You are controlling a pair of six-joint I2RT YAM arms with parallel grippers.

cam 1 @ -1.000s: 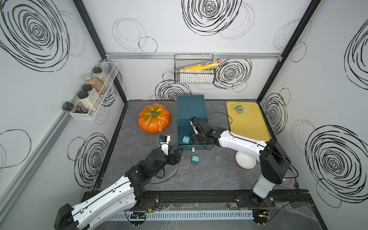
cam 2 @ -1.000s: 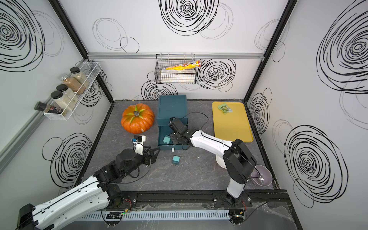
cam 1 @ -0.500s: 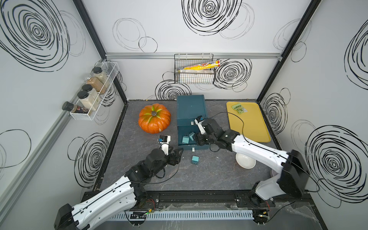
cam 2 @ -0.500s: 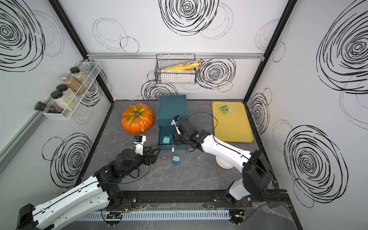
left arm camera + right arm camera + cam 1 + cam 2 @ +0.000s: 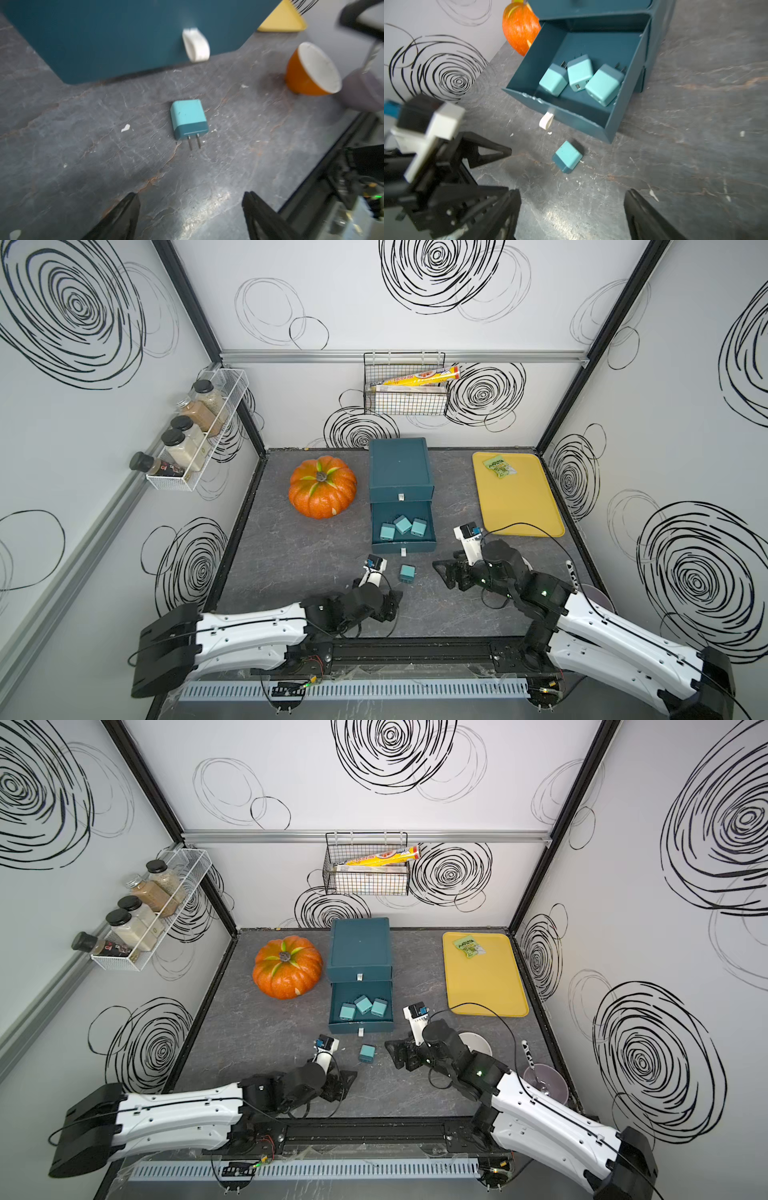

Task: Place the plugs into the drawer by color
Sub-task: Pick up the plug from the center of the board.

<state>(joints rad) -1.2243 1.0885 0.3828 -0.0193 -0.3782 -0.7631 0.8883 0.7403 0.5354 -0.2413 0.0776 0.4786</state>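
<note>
- Several jars (image 5: 185, 450) stand in a white wire rack (image 5: 174, 483) fixed to the left wall.
- One orange pumpkin (image 5: 323, 491) sits on the grey counter (image 5: 291, 564), just left of the chest of drawers (image 5: 400, 466).
- The left hand (image 5: 190, 195) is low over the counter near its front edge. Its fingers (image 5: 124, 214) are spread wide with nothing between them.
- The dark teal chest stands at the back middle with its top drawer shut. A drawer (image 5: 403, 546) below that one is pulled out toward the front; whether it is the middle or the lowest one I cannot tell.
- Three teal plugs (image 5: 579, 72) lie in a row inside the open drawer, each touching the next, prongs toward the chest.
- A fourth teal plug (image 5: 407, 573) lies flat on the counter just in front of the drawer's front. It is apart from the drawer and between the two hands, with its prongs pointing away from the drawer. Neither hand touches it.
- The right hand (image 5: 572, 192) hovers to the right of that plug with its fingers (image 5: 643, 214) wide apart, and it holds nothing.
- An orange bowl (image 5: 311, 70), white inside, stands on the counter and is partly hidden by the right arm in both top views.
- A yellow tray (image 5: 519, 506) lies at the back right, with a green packet (image 5: 498, 466) on its far end.
- A purple cup (image 5: 544, 1088) with a spoon in it stands at the front right corner.
</note>
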